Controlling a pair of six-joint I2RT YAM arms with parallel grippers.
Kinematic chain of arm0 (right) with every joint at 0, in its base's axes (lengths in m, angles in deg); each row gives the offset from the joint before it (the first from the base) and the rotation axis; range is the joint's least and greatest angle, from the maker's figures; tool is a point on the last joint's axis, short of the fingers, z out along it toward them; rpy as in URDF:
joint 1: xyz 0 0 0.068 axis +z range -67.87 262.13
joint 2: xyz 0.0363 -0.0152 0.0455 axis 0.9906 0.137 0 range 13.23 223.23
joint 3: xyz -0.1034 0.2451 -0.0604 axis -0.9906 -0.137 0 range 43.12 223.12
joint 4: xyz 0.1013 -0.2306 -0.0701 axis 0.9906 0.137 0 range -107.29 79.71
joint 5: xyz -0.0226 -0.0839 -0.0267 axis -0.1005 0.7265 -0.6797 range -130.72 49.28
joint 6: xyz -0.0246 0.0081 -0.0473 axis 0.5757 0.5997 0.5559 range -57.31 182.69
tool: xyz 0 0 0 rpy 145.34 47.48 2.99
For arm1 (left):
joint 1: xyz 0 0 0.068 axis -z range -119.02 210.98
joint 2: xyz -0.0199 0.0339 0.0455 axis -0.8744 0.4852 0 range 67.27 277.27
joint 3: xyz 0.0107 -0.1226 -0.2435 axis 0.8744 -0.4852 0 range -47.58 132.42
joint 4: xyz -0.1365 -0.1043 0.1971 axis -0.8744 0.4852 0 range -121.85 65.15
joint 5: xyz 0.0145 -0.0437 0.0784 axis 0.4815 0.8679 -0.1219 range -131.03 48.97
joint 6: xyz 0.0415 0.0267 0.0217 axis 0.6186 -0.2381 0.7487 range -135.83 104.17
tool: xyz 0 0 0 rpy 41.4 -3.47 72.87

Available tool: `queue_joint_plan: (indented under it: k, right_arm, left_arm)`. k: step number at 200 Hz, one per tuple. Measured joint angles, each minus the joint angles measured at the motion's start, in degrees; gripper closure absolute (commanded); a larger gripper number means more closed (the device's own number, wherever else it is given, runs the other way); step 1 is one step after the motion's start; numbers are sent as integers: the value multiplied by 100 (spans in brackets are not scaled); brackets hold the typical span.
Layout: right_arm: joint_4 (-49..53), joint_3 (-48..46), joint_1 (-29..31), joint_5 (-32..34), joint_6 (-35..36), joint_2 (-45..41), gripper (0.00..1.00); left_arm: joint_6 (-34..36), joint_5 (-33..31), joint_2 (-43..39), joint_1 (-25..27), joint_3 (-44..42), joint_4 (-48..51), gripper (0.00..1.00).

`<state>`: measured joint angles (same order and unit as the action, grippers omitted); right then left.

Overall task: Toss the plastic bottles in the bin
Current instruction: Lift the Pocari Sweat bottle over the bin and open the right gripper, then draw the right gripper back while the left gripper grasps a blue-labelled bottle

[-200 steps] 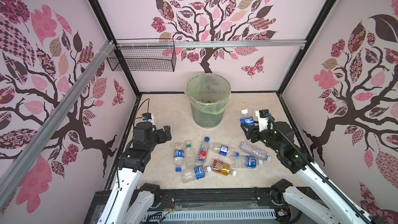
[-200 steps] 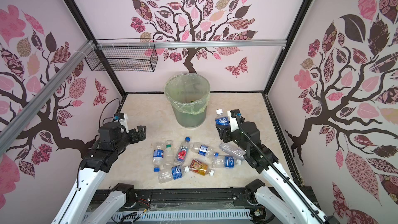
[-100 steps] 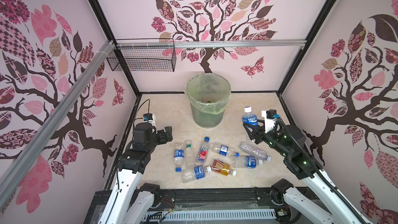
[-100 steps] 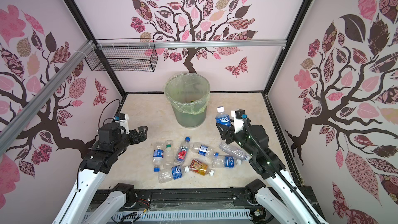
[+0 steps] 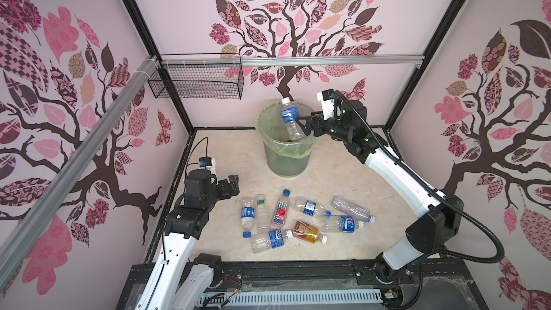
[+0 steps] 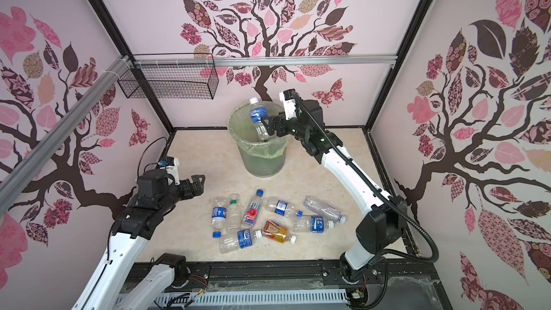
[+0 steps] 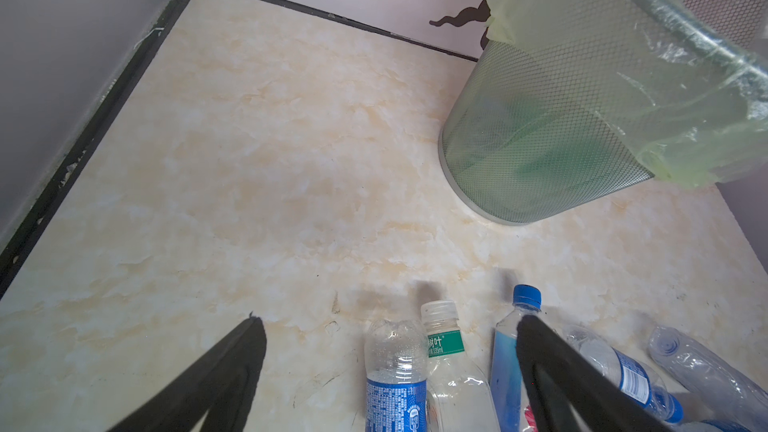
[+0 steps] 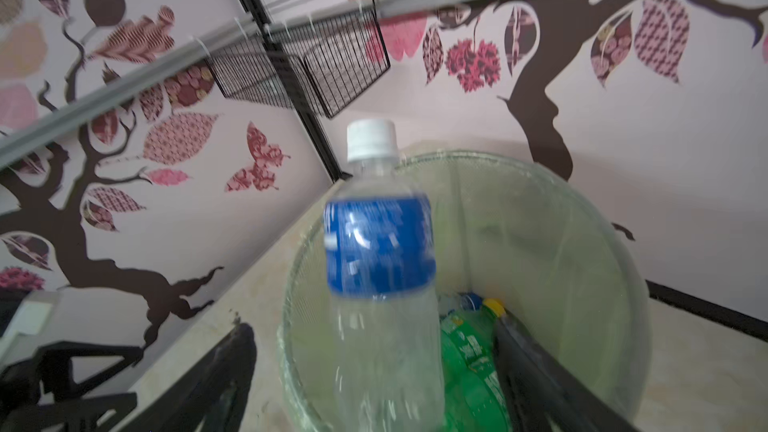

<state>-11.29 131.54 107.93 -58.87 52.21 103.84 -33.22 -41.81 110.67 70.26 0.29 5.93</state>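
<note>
The counter is a marbled beige surface.

1. The bin stands upright at 12 o'clock on the counter, with its greenish liner folded over the rim. Green bottles lie at its bottom.
2. A black wire basket hangs on the rail at 10 o'clock of the bin.
3. The right tool reaches over the bin rim from 3 o'clock. Its jaws are spread wide. In the right wrist view a gap shows between each finger and the bottle.
4. The left tool hovers above the counter at 9 o'clock of the bottle group, with its jaws wide and nothing between them.
5. 1 clear bottle with a blue label sits cap-up and tilted in the bin mouth, with its base below the rim. It is blurred in the right wrist view.
6. 8 bottles lie on their sides at 6 o'clock of the bin. 1 of them is amber.
</note>
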Motion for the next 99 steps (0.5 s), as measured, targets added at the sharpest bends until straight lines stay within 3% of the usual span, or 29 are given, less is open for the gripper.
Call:
queue_joint_plan:
  k: [33,99]
  right_arm:
    - [254,-737,0,229,216,-629,2]
    - [260,-2387,0,837,450,-3283,0]
  left_arm:
    - [-17,48,131,0,0,2,2]
    - [-120,109,389,0,0,35,3]
